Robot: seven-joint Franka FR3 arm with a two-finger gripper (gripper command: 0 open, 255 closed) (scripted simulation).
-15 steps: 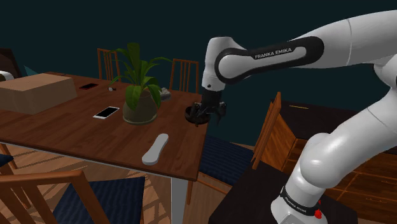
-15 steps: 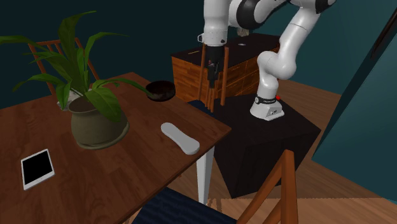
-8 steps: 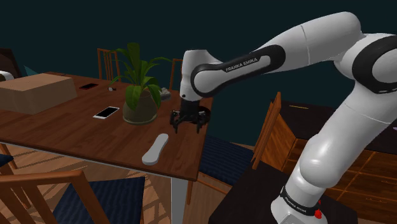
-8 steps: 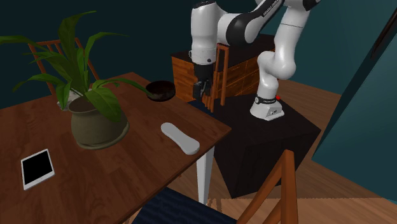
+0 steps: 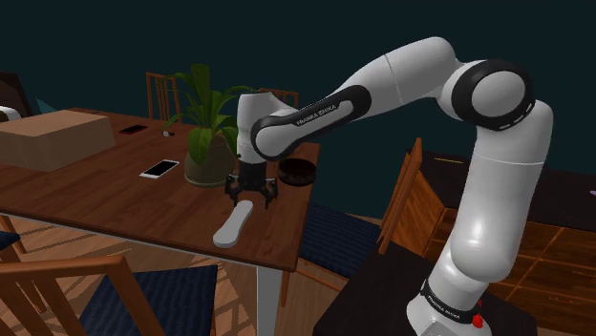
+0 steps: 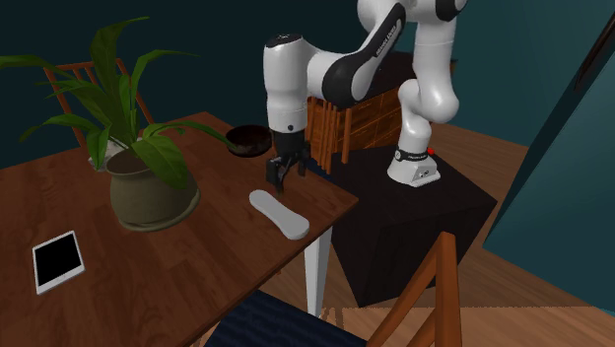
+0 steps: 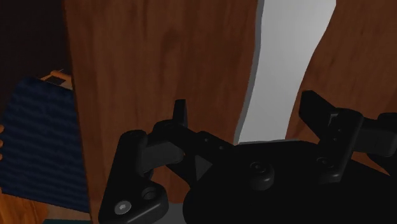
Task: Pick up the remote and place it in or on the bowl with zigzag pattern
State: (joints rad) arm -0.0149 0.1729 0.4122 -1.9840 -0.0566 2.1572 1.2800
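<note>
The end effector (image 5: 251, 194) hovers wide open above one end of the pale remote (image 5: 233, 224), which lies flat near the worktop (image 5: 115, 196) edge. Best to centre the fingers across its narrow width, descend, then close. The dark bowl (image 5: 298, 171) waits nearby.

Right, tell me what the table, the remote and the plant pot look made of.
The table looks like wood: reddish-brown grain streaks, faint sheen. The remote is plain pale grey and matte, no buttons drawn; possibly plastic, but that stays open. The pot is dull olive-brown and smooth, perhaps clay.
</note>
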